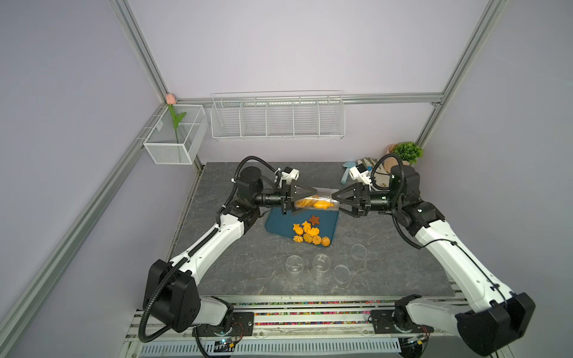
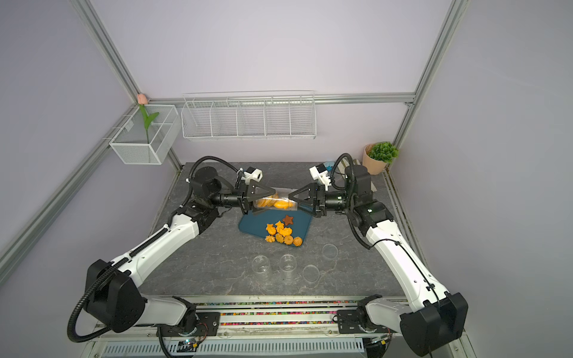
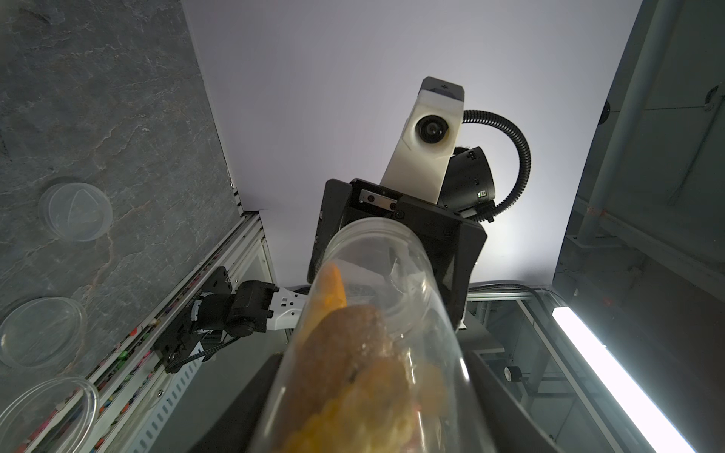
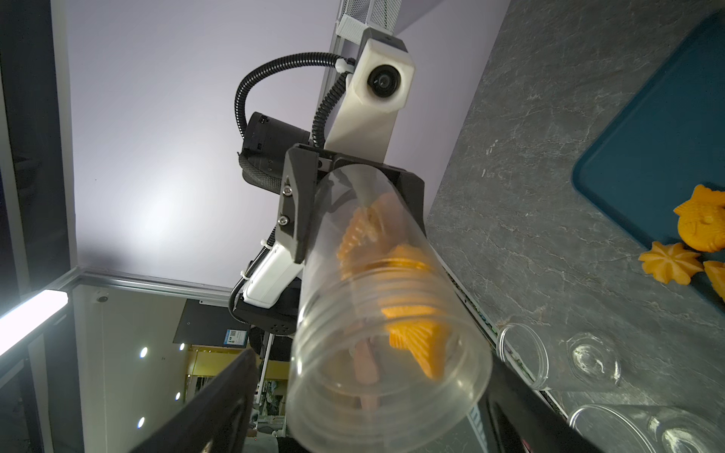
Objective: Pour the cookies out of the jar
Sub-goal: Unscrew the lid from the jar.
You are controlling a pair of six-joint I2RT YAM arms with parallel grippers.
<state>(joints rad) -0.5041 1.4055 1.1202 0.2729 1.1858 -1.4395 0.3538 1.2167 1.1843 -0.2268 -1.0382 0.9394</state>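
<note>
The clear jar [image 4: 333, 392] looms in the right wrist view, mouth toward the lens, with several orange cookies [image 4: 412, 341] inside. It lies on its side in the air above the far edge of the blue tray [image 1: 279, 224]. The left gripper [image 1: 305, 201] is clamped narrow on its base end. The right gripper [image 1: 337, 203] stands wide, straddling the mouth. More cookies and a brown star [image 1: 315, 219] lie heaped on the tray.

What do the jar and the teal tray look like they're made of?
Jar: probably clear plastic, glossy; cookies show through its wall, with moulded thread ridges. Tray: matte dark teal, likely plastic or silicone; no glare, rounded corners.
</note>
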